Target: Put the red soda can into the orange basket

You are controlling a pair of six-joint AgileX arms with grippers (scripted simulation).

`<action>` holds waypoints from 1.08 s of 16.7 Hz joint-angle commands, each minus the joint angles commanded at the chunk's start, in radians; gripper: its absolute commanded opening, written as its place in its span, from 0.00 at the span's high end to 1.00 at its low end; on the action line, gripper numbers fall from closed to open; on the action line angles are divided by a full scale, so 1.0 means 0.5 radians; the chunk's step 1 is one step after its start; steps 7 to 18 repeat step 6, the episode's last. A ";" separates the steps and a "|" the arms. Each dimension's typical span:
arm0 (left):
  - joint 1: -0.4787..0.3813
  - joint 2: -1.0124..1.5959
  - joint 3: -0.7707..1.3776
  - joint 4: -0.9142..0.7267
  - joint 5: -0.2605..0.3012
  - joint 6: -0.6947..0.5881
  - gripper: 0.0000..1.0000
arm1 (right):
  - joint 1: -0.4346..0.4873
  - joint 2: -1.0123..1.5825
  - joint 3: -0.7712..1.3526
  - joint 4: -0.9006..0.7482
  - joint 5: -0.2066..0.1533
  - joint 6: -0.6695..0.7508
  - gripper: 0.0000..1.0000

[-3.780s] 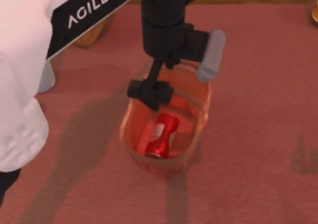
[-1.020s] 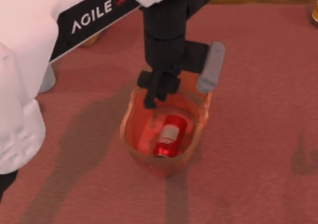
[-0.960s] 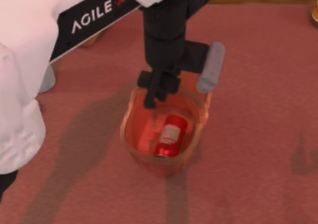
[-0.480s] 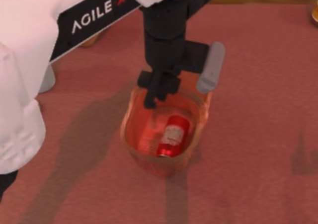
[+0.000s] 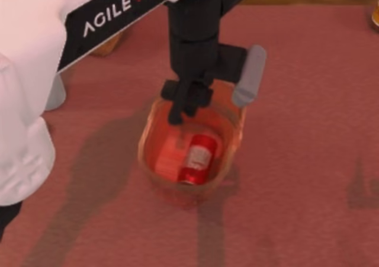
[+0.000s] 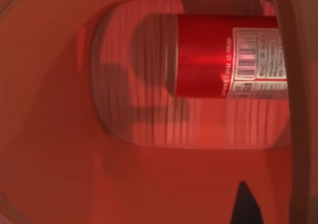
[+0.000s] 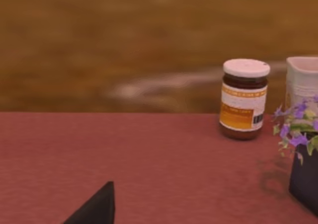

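Note:
The red soda can (image 5: 198, 157) lies on its side inside the orange basket (image 5: 148, 154), near the table's middle. My left gripper (image 5: 177, 108) hangs over the basket's far rim and is shut on the basket at its handle. In the left wrist view the can (image 6: 226, 55) fills the upper part, its label and barcode facing me. The basket's ribbed floor (image 6: 149, 119) lies around it. One dark fingertip (image 6: 243, 206) shows low down, and the handle (image 6: 300, 110) runs along the picture's edge. My right gripper (image 7: 102, 206) is parked out of the top view and shows only as a dark wedge.
A brown jar with a white lid (image 7: 243, 99), a white cup (image 7: 303, 80) and a dark pot of purple flowers (image 7: 300, 154) stand on the red cloth. A brown woven thing (image 5: 109, 42) and a pale object (image 5: 54, 92) sit under my left arm.
The left gripper went from spread wide above the can to narrow at the far rim. In the last half second the basket, with the can, shifted slightly up and left along with the gripper.

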 joint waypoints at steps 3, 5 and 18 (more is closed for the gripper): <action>0.053 0.006 0.215 -0.206 0.000 0.031 1.00 | 0.000 0.000 0.000 0.000 0.000 0.000 0.00; 0.082 0.003 0.318 -0.309 0.001 0.048 1.00 | 0.000 0.000 0.000 0.000 0.000 0.000 0.00; 0.089 0.002 0.338 -0.329 0.001 0.051 1.00 | 0.000 0.000 0.000 0.000 0.000 0.000 0.00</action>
